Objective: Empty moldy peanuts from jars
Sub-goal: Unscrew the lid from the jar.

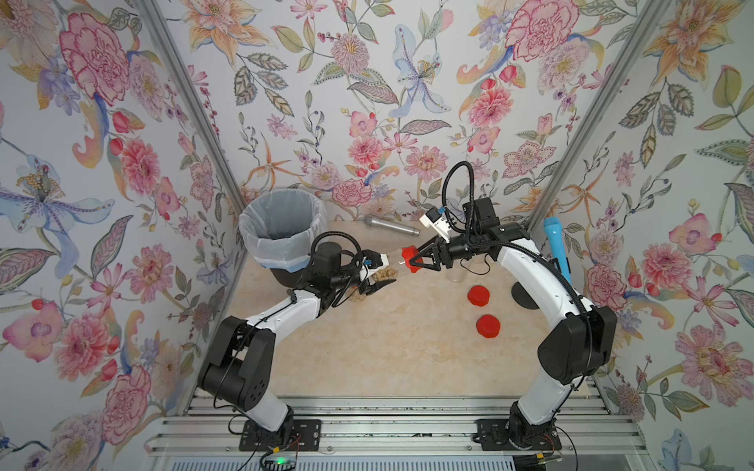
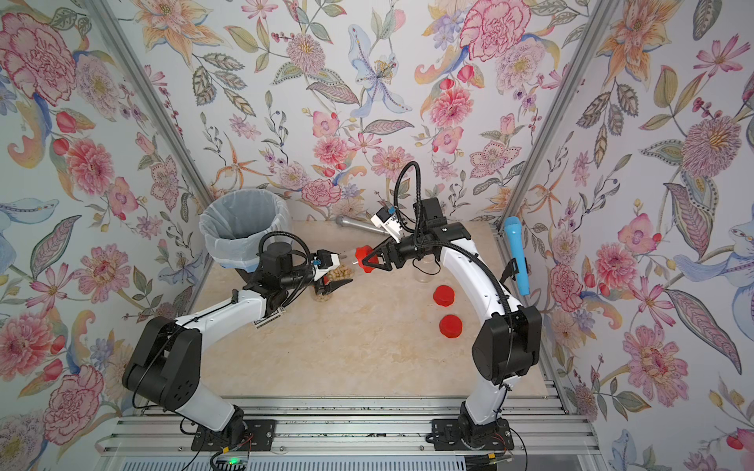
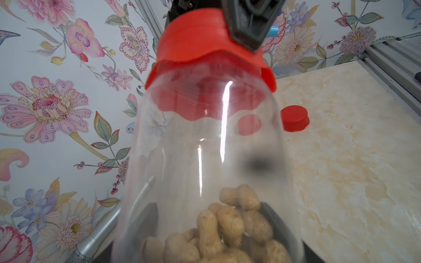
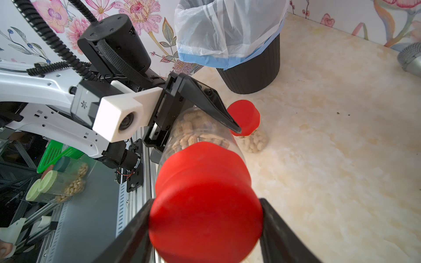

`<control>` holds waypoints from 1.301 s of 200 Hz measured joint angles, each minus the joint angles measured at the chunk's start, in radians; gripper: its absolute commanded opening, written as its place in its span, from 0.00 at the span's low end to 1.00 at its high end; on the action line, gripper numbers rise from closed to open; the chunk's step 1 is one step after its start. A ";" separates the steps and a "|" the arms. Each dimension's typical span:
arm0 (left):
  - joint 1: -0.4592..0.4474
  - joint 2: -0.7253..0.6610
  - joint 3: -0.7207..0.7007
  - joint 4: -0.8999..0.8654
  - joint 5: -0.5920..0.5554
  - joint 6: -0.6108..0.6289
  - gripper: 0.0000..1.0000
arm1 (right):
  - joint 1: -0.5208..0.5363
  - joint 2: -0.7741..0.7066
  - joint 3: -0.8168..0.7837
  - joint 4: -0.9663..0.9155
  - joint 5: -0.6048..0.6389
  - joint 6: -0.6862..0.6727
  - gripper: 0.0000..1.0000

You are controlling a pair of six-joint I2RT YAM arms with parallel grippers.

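Well, the left claw (image 1: 379,276) is clamped round the body of a clear plastic jar (image 3: 205,148). It holds the jar on its side, up off the desk (image 1: 387,359) and just beside the black bin (image 1: 277,250) with the white liner. The jar's bottom end sits in that claw, and the moldy peanuts (image 3: 230,225), pale and in their shells, are heaped at that end. The neck half is clear. Its red lid (image 1: 409,255) points away from the bin, and the right claw (image 1: 413,259) is pinched onto that lid, one finger on each side.

A second jar (image 4: 251,139) of peanuts, red cap on, stands upright on the desk close to the foot of the bin, right below the left claw. Farther from the bin, beyond the held jar, a loose red lid (image 1: 478,295) lies on the desk with another loose lid (image 1: 487,326) near it, not touching. A third clear jar (image 1: 457,275) stands a little nearer the bin than those lids, partly hidden by the right arm. I can't make out what's in it.

A silver microphone (image 1: 391,226) lies at the back of the desk, near the bin. A blue microphone (image 1: 555,248) is propped upright at the side of the desk opposite the bin.
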 measured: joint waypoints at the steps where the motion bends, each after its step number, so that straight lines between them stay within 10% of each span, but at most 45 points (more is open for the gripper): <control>1: 0.000 0.000 0.000 0.000 0.000 0.001 0.14 | 0.000 0.000 0.000 0.000 0.000 -0.001 0.51; 260: 0.001 0.000 0.032 -0.090 0.056 0.029 0.14 | -0.032 -0.003 -0.062 -0.004 -0.092 -0.175 0.74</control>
